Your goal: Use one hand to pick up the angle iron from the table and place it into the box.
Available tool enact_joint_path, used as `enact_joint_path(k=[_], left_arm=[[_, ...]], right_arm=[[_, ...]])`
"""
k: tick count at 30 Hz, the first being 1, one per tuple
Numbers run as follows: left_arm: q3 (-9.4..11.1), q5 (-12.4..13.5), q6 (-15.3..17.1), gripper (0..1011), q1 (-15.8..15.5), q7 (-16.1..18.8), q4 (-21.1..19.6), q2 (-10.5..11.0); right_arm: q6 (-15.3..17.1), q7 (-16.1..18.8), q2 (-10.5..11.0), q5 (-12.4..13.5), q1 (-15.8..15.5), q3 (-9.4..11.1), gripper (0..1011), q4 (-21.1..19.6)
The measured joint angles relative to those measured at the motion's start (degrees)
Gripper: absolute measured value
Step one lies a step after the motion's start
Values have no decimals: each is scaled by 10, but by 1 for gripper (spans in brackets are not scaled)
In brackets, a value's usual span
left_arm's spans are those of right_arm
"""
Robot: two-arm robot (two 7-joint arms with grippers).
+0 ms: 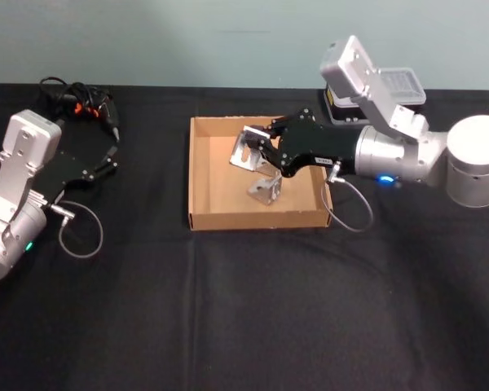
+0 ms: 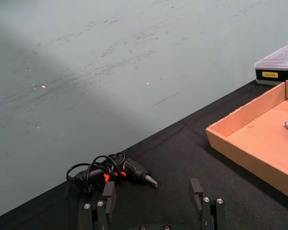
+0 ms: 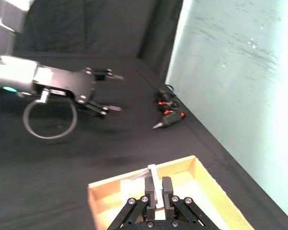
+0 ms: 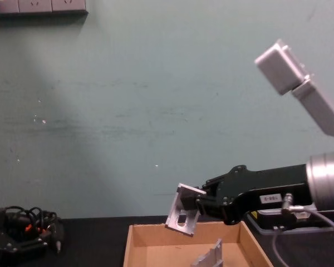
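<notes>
Bright silver L-shaped metal angle iron (image 4: 183,217) with slot hole, tilted, long axis slanting down-left, pinched by right gripper (image 4: 199,208) fingers above shallow tan cardboard box (image 1: 202,175). Second silver bracket (image 1: 263,190) lies inside box. Left gripper (image 2: 153,203) fingers wide apart over black bench (image 1: 253,301).

A scuffed pale teal painted wall (image 4: 128,111) is seen behind the work surface, with white wall outlet plates (image 4: 39,5) mounted high up.

Both arms are silver-grey metal with rounded cylindrical joints, each ending in a matte black hand: left hand (image 1: 106,159), right hand (image 1: 265,151). A thin grey cable loops from each wrist. The right wrist shows a small blue light, the left a green one.
</notes>
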Motion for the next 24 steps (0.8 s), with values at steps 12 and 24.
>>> enact_joint_path(k=[12,24], left_arm=[[0,0,0,1000,0,0,0,0],[0,0,0,1000,0,0,0,0]], right_arm=[[-30,-6,-79,-48,52,-15,110,150],[-44,4,-116,-74,74,-16,110,228]])
